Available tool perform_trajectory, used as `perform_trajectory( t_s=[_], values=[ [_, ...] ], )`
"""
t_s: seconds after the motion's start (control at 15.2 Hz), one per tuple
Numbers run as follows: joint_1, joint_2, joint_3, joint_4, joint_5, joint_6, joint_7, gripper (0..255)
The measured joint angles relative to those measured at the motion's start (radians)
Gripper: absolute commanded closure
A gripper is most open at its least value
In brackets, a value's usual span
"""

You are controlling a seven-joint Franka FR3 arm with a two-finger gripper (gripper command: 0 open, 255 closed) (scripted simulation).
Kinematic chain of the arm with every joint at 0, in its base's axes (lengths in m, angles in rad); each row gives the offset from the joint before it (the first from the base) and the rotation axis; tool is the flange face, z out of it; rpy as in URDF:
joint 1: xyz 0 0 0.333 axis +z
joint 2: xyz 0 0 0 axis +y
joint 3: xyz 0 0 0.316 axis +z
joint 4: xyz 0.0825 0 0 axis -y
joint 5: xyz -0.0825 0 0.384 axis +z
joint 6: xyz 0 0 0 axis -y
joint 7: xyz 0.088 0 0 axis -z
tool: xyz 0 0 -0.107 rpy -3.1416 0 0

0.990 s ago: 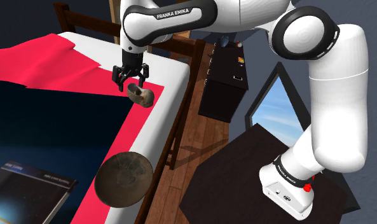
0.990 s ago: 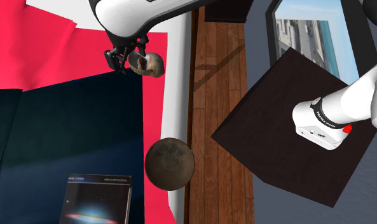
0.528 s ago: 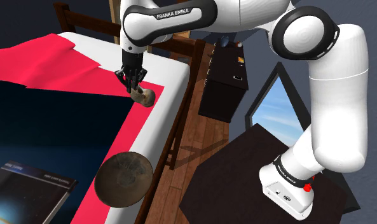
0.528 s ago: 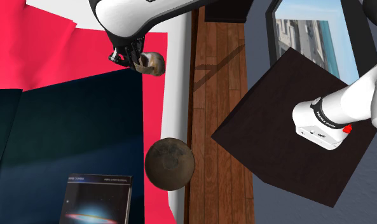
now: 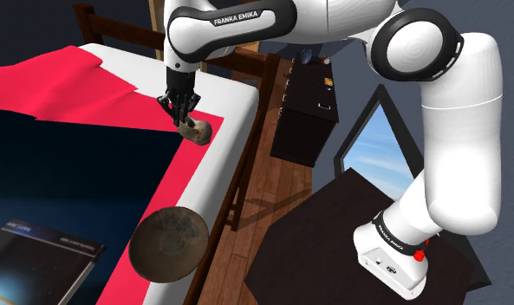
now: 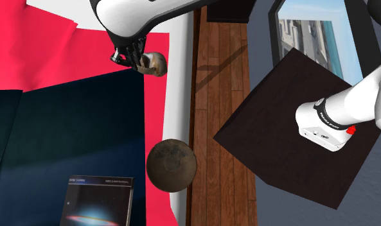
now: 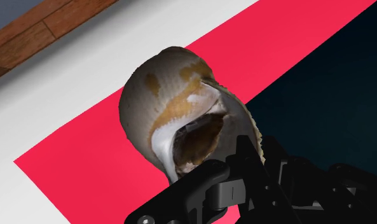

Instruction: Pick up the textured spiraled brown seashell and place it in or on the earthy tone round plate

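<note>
Your gripper is clenched on the shell, pinching the thin lip beside its opening, as the wrist view shows. The shell is at the edge of the red blanket, just beside the white mattress strip. In the shoulder view the plate lies well apart from the shell, at about its 6 o'clock, and overhangs the bed's side.
</note>
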Motion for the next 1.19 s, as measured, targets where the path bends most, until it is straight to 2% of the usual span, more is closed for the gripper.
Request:
perform_trajectory(
  t_s=[1.19],
  values=[
    [0.007, -0.042, 0.009, 0.169, 0.007, -0.208, 0.017, 255]
  ],
)
